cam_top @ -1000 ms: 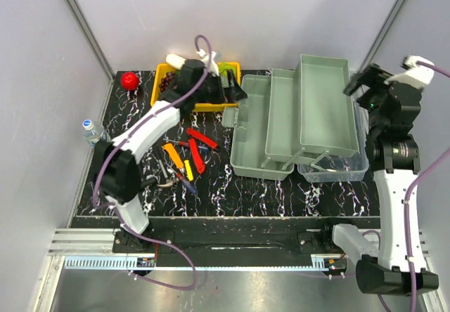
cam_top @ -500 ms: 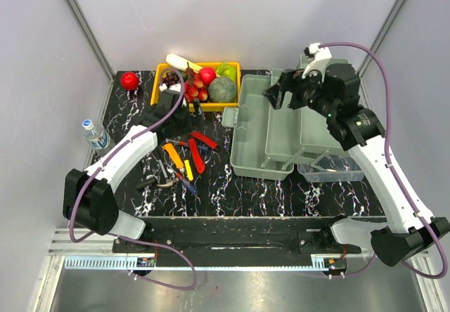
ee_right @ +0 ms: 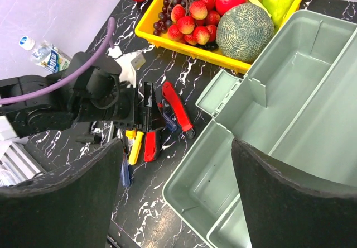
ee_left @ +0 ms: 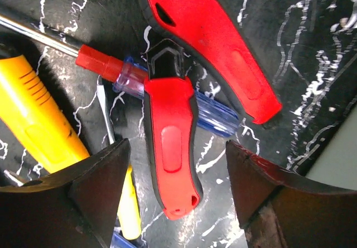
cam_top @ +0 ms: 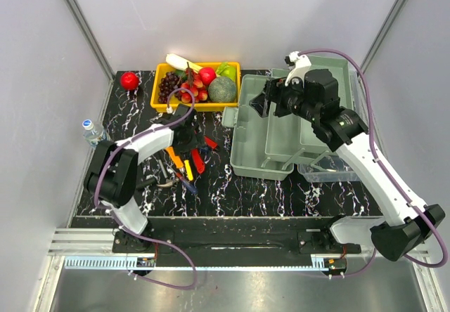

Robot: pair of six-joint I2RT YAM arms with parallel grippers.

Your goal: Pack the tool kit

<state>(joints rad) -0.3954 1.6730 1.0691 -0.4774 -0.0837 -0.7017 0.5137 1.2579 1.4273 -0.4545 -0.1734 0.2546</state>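
Bright, even light from above; your views are clear, with soft shadows.

In your top view the light falls flat from overhead. The pale walls sit close to washing out, the black marbled table (cam_top: 281,192) keeps its white veining sharp, and the arms throw only faint shadows. In your left wrist view the red-handled tool (ee_left: 170,142) is crisp with a soft sheen along its grip, while the left gripper's fingers (ee_left: 83,198) at the bottom edge are dark and out of focus. Your right wrist view is bright and sharp on the toolbox (ee_right: 290,119), and the right gripper's fingers (ee_right: 61,203) read as black, soft-edged shapes.
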